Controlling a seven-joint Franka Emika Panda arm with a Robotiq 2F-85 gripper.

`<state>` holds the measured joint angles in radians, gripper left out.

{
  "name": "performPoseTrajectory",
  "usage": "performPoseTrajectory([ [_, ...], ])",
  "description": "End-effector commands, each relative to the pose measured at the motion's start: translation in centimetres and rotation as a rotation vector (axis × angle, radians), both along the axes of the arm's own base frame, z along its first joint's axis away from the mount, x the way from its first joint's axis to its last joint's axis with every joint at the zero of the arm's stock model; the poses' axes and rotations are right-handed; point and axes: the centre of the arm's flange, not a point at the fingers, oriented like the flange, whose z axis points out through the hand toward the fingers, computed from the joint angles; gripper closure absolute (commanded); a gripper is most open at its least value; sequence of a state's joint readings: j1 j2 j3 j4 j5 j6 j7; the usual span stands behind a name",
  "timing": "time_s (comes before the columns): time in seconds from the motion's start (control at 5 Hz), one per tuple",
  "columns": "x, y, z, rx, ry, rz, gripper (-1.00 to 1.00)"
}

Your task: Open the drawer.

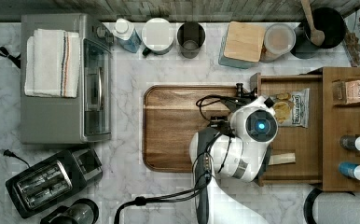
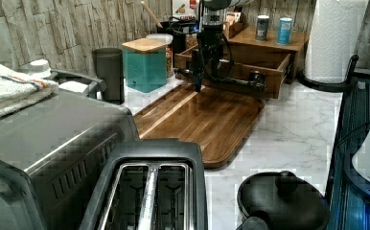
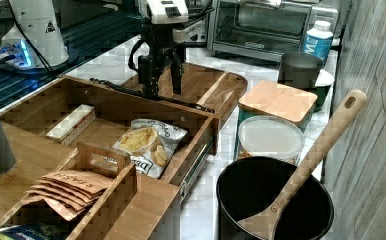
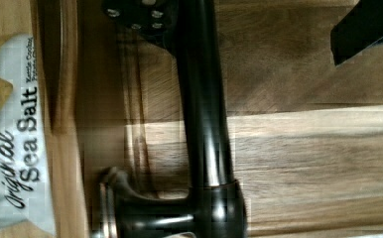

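Although the task was to open it, the drawer (image 3: 106,107) already stood pulled well out of its wooden box unit (image 1: 348,79), its front reaching over the edge of the dark cutting board (image 1: 178,128) on the marble tabletop (image 1: 127,182). Its inside lay exposed: a bag of sea-salt chips (image 3: 148,145) and a pale flat stick-like item (image 3: 71,122) rested on its floor. The long black bar handle (image 4: 204,114) ran across the drawer's front, held off the wood by a short post at its end.

The tool (image 3: 162,80) hung at that handle, in the right view near the handle's middle, its two dark fingers (image 3: 177,70) pointing down and standing apart with a clear gap between them. One finger sat on the board side of the bar; whether the fingers actually touched the bar I could not tell (the wrist view showed the bar running bare, with a dark finger edge off to one side).

By my judgement the pull was nearly or wholly done. To finish well, any remaining draw should run straight along the slide rails, away from the box unit, without lifting or twisting the bar, and should stop before the rails hit their end. The tool should then rise clear of the handle so it would not drag the drawer back.

Beyond these stood a teal canister with a wooden lid (image 3: 276,107), a black pot holding a wooden spoon (image 3: 311,155), and a toaster oven (image 3: 276,22).
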<state>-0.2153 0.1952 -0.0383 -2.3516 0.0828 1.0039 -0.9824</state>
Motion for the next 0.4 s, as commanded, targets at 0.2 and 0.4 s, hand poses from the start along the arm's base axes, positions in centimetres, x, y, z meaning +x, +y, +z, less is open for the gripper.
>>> performPoseTrajectory([
  [0.2,-0.07,18.8,1.01,0.101,0.066,0.24,-1.0],
  [0.4,-0.07,18.8,1.0,0.101,0.066,0.239,-1.0],
])
